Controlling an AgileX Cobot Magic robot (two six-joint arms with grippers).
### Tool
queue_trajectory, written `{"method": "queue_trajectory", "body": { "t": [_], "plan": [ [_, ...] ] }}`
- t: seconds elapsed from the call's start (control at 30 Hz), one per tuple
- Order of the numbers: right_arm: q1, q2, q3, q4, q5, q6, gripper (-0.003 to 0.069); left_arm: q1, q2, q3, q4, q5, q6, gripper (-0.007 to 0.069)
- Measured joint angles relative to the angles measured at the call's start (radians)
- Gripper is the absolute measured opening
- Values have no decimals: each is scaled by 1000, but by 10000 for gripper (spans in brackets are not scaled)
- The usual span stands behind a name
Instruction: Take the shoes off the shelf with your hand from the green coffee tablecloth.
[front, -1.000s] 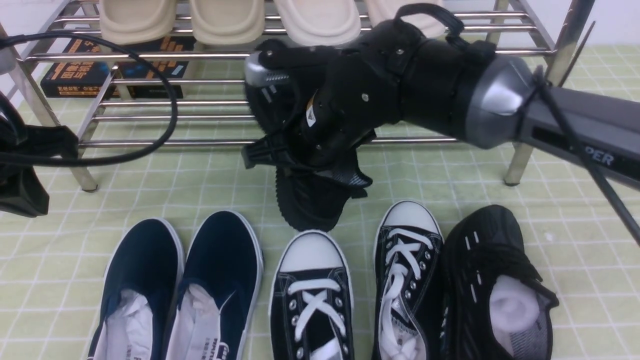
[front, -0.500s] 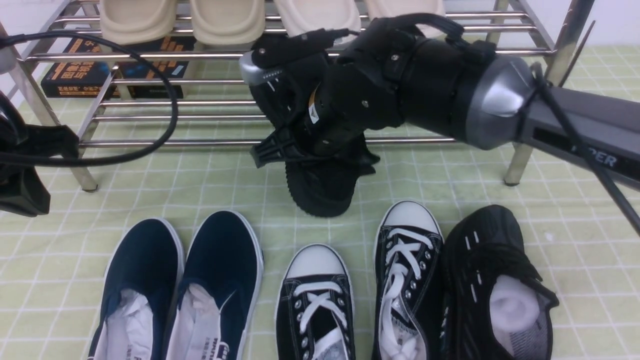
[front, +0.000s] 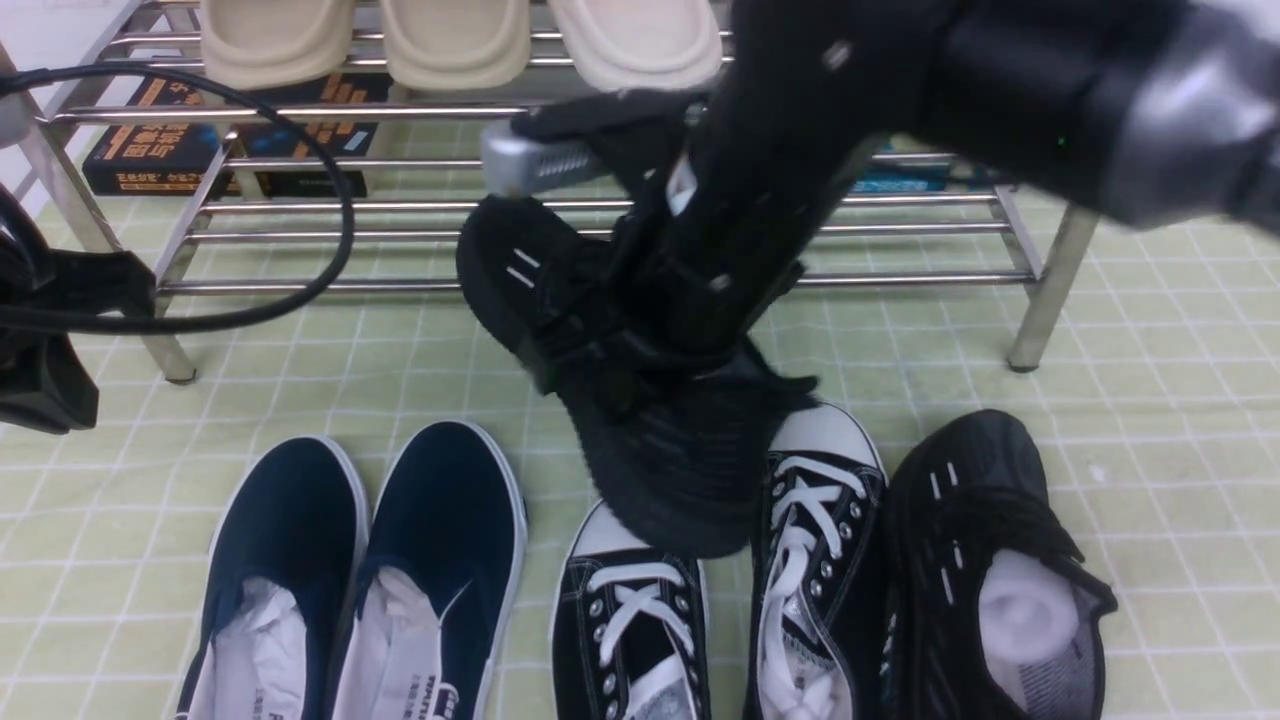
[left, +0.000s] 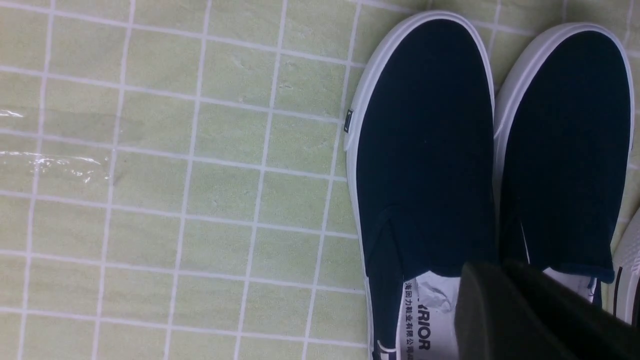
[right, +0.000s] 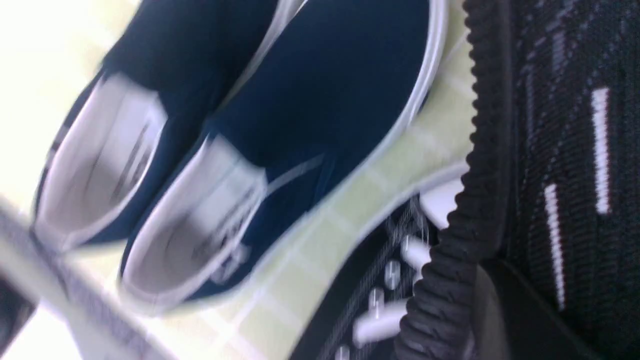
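Pinching the black knit sneaker (front: 680, 470) in the right gripper's (front: 625, 345) jaws, tilted over the canvas sneakers (front: 812, 520), likely bound for its mate (front: 990, 560), with the left gripper's (left: 525, 310) jaws pressed together, idle.

Front camera looks forward-down; wrist cameras close over cloth (left: 150, 150); all share navy slip-ons (front: 440, 520).

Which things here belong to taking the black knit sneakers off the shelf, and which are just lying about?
Job: gripped black knit sneaker; second black knit sneaker; steel shelf; green checked tablecloth.
Lying about: navy slip-ons; black canvas sneakers; beige slippers; books.
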Motion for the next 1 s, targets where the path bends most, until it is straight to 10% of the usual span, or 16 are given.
{"method": "queue_trajectory", "body": {
  "t": [0.5,1.0],
  "plan": [
    [0,-476,367,-192,87,115,16,1,0,0,2,0,0,57],
    [0,-784,987,-574,42,813,24,1,0,0,2,0,0,71]
  ]
}}
